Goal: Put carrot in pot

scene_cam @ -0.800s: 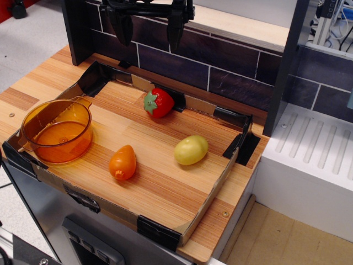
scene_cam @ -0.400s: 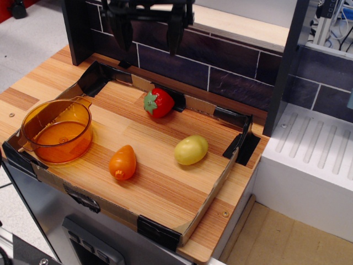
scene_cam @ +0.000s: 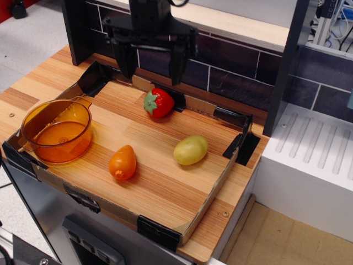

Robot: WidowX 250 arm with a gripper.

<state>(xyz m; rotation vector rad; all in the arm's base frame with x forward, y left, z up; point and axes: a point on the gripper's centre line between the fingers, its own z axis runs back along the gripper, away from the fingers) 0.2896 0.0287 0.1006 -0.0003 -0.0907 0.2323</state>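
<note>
The carrot, a stubby glossy orange toy, lies on the wooden board near its front edge. The pot, a translucent amber pot with a small handle, stands empty at the board's left end, apart from the carrot. My gripper hangs open and empty above the back of the board, just behind the red strawberry, with its two black fingers pointing down. It is well behind and above the carrot.
A red strawberry with green leaves lies at the back of the board. A yellow-green oval fruit lies right of the carrot. A low tan cardboard rim with black patches edges the board. A dark tiled wall stands behind, a white rack to the right.
My gripper has come down from the top edge of the view towards the back of the board, still open. The toys and the pot have stayed in place.
</note>
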